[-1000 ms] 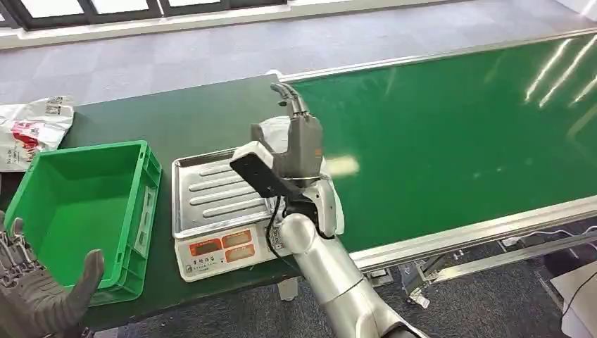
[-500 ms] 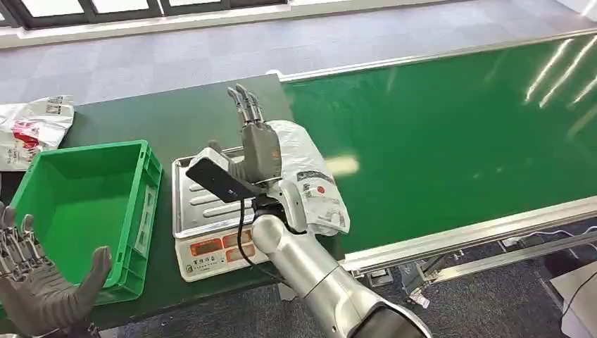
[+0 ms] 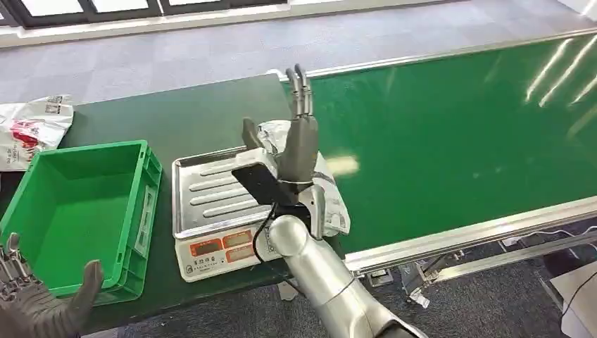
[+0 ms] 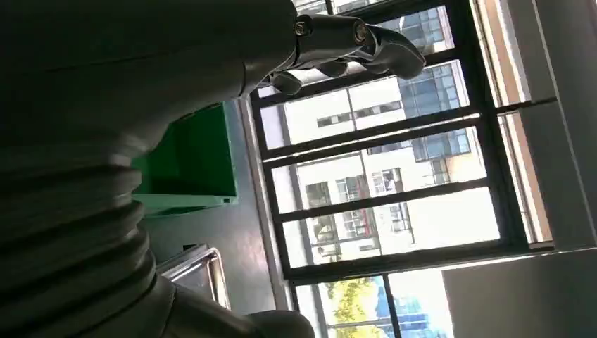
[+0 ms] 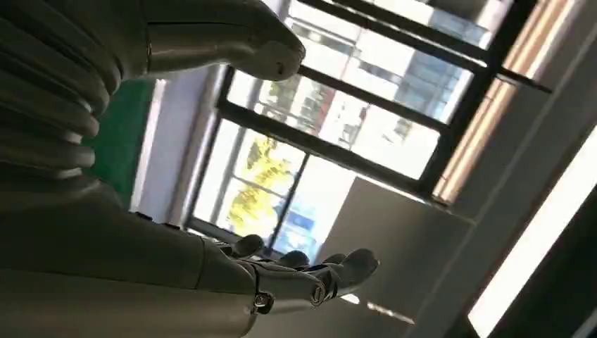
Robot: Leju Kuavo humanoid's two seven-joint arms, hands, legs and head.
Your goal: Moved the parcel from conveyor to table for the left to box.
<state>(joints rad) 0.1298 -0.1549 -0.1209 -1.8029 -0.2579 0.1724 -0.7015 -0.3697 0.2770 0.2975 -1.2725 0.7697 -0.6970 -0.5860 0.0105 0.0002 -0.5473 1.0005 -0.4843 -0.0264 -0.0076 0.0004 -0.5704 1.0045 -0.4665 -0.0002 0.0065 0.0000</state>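
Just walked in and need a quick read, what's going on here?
A humanoid robot stands at a green conveyor. Its right robot hand is raised with fingers extended, holding nothing, in front of a white parcel lying at the belt's end beside the scale. The left robot hand hangs open near the empty green box.

1 parcel (image 3: 320,184), 1 green crate (image 3: 77,204), 1 scale (image 3: 211,211), 1 bag (image 3: 32,127).
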